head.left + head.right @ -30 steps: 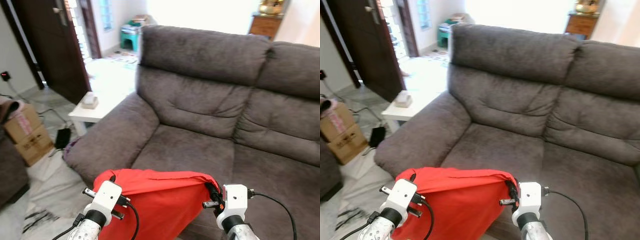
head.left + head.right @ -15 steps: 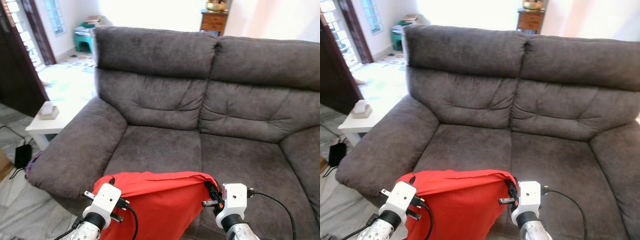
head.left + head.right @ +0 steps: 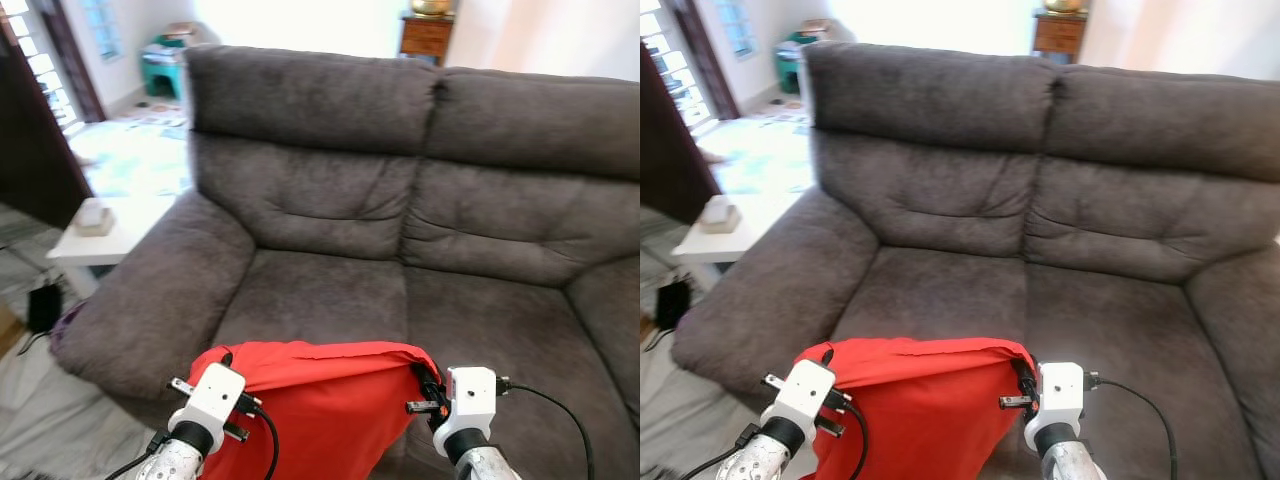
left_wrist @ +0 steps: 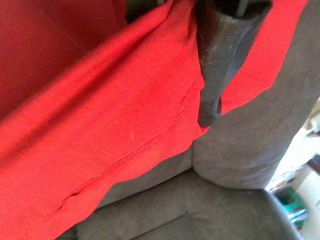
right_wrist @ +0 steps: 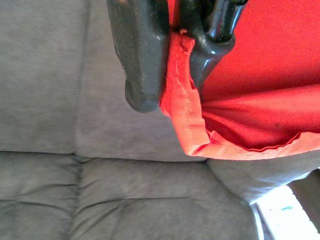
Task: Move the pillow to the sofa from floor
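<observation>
The left gripper [image 4: 200,65] is pinching one top corner of the soft red fabric pillow [image 3: 320,405], which is hanging in the air just before the front edge of the dark grey two-seat plush sofa [image 3: 400,240]. The right gripper [image 5: 167,85] is clamping the other top corner of it.

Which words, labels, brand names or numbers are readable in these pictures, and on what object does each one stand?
None can be read: the red pillow, the grey sofa, the left gripper and the right gripper show no text.
</observation>
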